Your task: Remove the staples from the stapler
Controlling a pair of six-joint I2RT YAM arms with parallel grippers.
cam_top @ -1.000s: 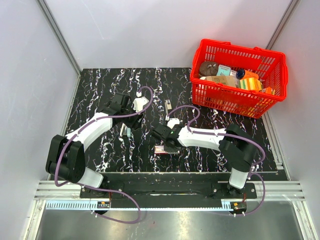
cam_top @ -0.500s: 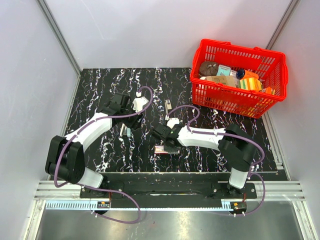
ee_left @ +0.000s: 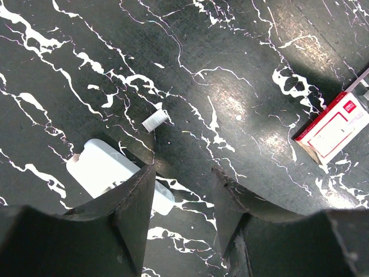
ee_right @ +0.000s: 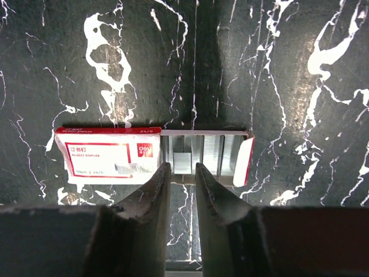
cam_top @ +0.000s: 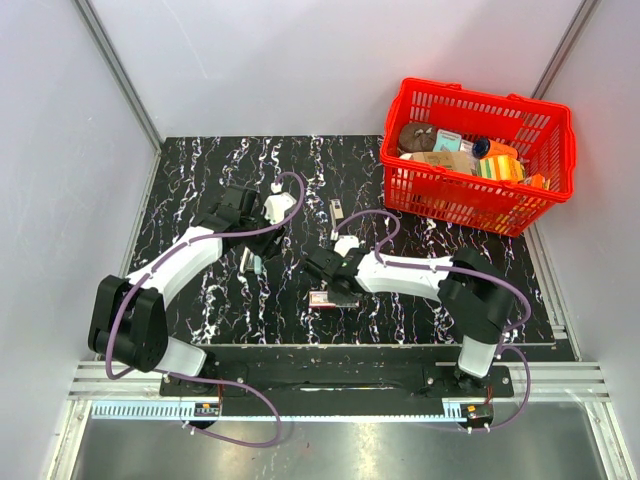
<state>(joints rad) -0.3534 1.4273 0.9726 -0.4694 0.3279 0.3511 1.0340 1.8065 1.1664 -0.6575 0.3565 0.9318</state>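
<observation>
1. Step in hand: the staples appear to be out of the stapler and on their way to storage. The white plastic stapler (ee_left: 95, 170) lies on the black, white-veined tabletop (ee_left: 242, 52), partly under one of the left fingers (ee_left: 132, 213).
2. A short silvery strip of staples (ee_left: 154, 121) lies loose at 3 o'clock from the stapler, just beside it.
3. The left fingers stand moderately apart with nothing between them, poised above the bare tabletop.
4. The right fingers (ee_right: 151, 196) are only narrowly apart over the slid-open red-and-white cardboard staple box (ee_right: 106, 156). A short block of staples (ee_right: 183, 163) sits in the tray right at their tips. I cannot tell whether it is pinched or already released.
5. Next move, as I judge it: settle that block in the tray. Then pick up the loose strip, which is thin and flat and calls for a low, precise pinch.
6. Counts: one stapler, one loose strip, one staple box, and several rows of staples in its tray.
7. Also one red plastic mesh basket (cam_top: 545, 125) of assorted goods at 2 o'clock on the tabletop.
</observation>
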